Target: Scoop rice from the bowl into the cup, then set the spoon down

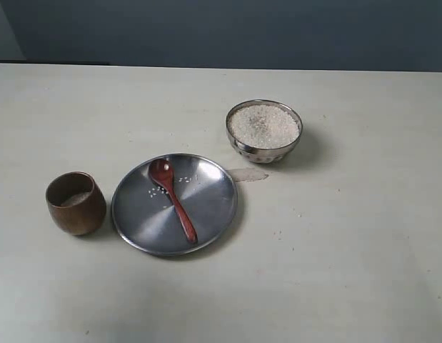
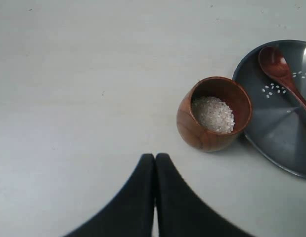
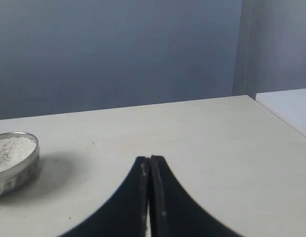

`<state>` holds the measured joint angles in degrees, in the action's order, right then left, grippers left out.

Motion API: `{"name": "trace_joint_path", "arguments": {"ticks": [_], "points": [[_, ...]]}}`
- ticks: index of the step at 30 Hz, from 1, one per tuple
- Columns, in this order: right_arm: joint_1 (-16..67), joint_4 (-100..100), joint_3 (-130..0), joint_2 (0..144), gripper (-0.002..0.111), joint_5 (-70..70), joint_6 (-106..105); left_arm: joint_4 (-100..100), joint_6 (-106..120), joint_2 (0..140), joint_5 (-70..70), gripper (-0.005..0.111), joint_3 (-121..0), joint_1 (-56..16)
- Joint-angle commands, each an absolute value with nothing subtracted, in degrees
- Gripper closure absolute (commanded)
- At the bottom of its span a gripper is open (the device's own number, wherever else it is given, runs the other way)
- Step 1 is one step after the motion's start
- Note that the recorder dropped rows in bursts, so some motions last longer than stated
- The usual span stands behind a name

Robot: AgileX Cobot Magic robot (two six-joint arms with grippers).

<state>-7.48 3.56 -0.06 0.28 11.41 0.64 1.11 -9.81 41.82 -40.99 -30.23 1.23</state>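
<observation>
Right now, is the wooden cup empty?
No. The cup holds a shallow layer of rice, well below its rim.

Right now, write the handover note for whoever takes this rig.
Left gripper: shut, empty. Right gripper: shut, empty.
Slim reddish-brown wooden spoon lies on the wide flat steel plate, stray grains beside it.
Small brown wooden cup, left of the plate, holds some white rice; the patterned steel bowl is heaped full.
Done: rice in cup, spoon down. Left: seemingly nothing.

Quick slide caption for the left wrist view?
Shut left pincer near the cup holding rice; spoon lies on the plate.
</observation>
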Motion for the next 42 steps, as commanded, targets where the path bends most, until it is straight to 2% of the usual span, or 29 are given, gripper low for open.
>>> {"name": "trace_joint_path", "arguments": {"ticks": [1, 10, 42], "points": [[-7.28, 0.65, 0.0, 0.0, 0.108, 14.6, 0.72, 1.24, -9.86, 41.89, -40.22, 0.106, -30.07, 1.09], [-7.28, 0.0, 0.0, 0.0, 0.108, 18.91, 0.0, 1.24, -9.86, 41.89, -40.22, 0.106, -30.07, 1.09], [-7.28, 0.0, 0.0, 0.0, 0.108, 18.43, -1.49, 1.23, -9.86, 40.36, -40.22, 0.106, -30.07, 1.09]]}}
